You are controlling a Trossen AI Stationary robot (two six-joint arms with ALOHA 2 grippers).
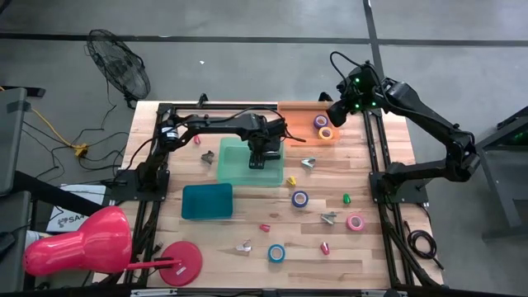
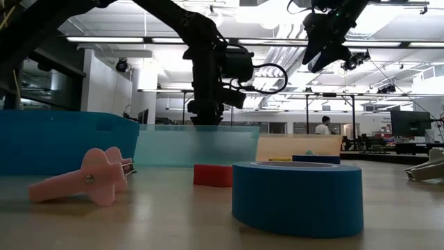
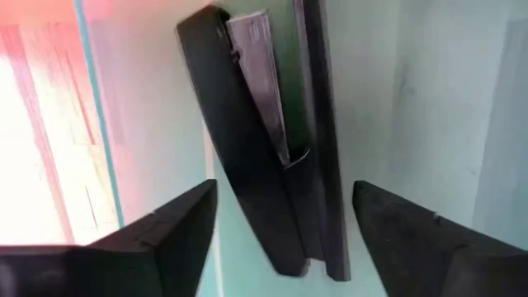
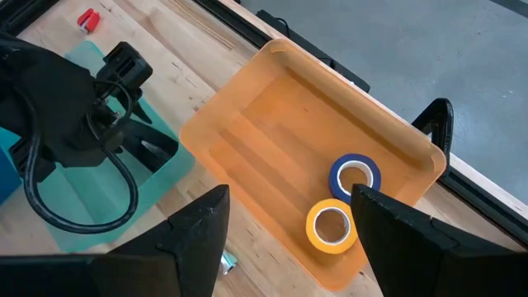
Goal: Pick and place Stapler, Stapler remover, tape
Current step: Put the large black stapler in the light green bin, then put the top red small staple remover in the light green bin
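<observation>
Inspector: Left gripper (image 1: 256,158)?
Clerk: Over the pale green tray (image 1: 233,172), fingers spread wide. The black stapler (image 3: 262,140) lies between them on the tray floor, neither finger touching it.
Inspector: Right gripper (image 1: 337,111)?
Clerk: Raised above the orange tray (image 4: 264,132), fingers wide apart, holding nothing.
Inspector: Tape?
Clerk: A blue roll (image 4: 355,176) and a yellow roll (image 4: 332,225) lie touching in the orange tray. A purple roll (image 1: 299,198), a pink roll (image 1: 355,222) and another blue roll (image 1: 275,253) lie apart on the table (image 1: 396,247).
Inspector: Staple removers?
Clerk: Small metal pieces lie scattered on the table; I cannot identify them for certain.
</observation>
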